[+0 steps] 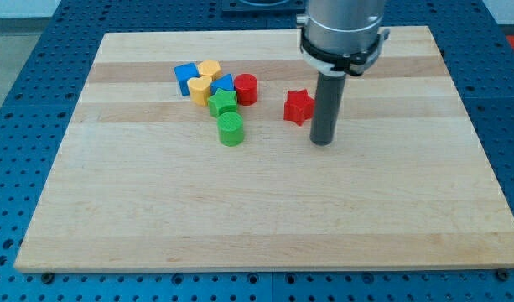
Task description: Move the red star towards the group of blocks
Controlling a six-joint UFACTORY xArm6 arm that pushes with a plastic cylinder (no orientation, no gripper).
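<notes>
Now my tip [322,141] sits just beside the red star [298,106], on its right.

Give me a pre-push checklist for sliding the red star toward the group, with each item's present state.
1. My tip on the red star-shaped block's far side from the group, at the view's right: ok.
2. Tip touching the star: cannot tell.
3. Gap to the red cylinder block free of blocks: ok.
4. Green cylinder block below the push line: ok.
5. Star well inside the wooden board: ok.
</notes>
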